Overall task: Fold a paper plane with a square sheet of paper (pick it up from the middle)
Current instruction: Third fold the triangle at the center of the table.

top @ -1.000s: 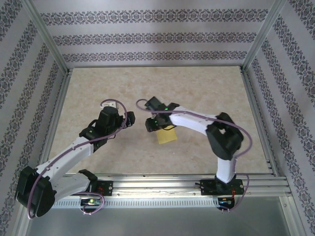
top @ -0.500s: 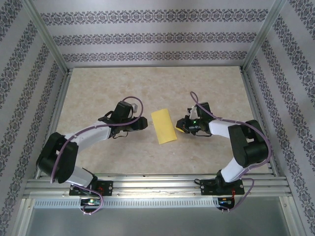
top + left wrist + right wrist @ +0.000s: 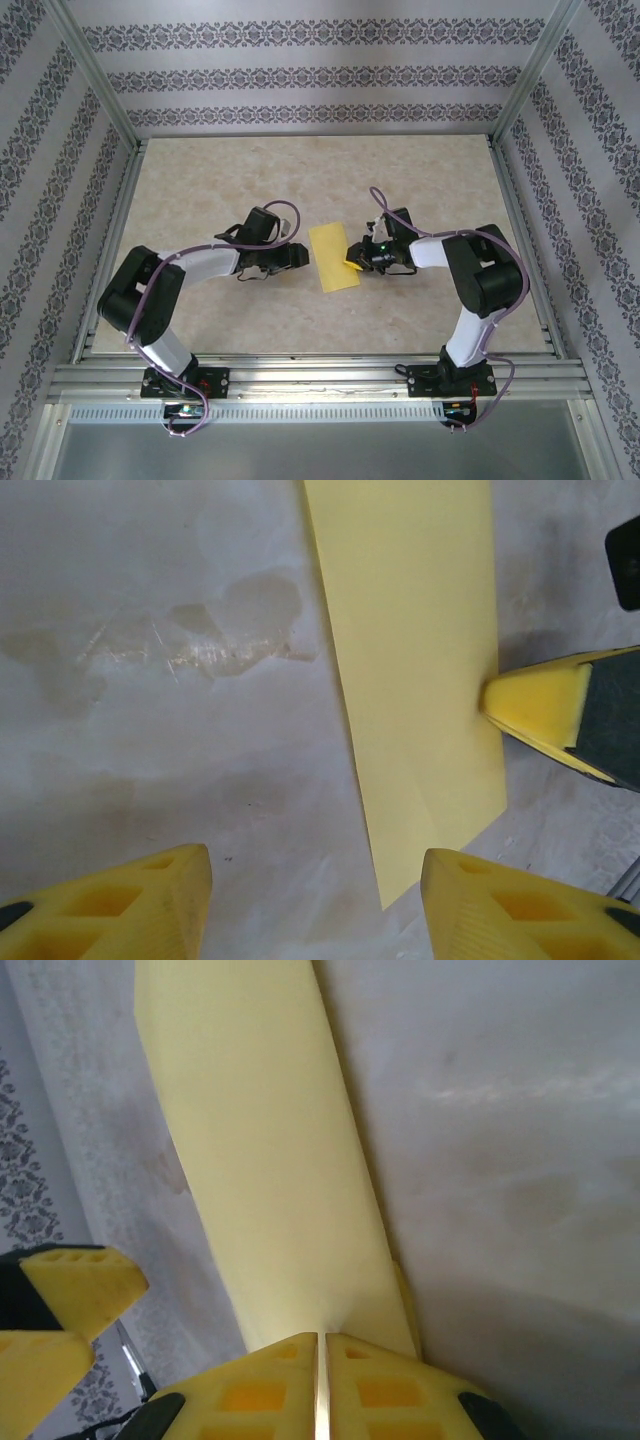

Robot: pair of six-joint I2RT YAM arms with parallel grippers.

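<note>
Folded yellow sheet lies on the table at centre of the top view, a narrow rectangle. Right gripper is clenched, tips at the middle of the sheet's right long edge; whether that edge is actually caught between them is hard to tell. Left gripper is half spread, empty, just left of the sheet. Paper looks light, thin, floppy, easily creased; probably best pinched at an edge, mid-length.
</note>
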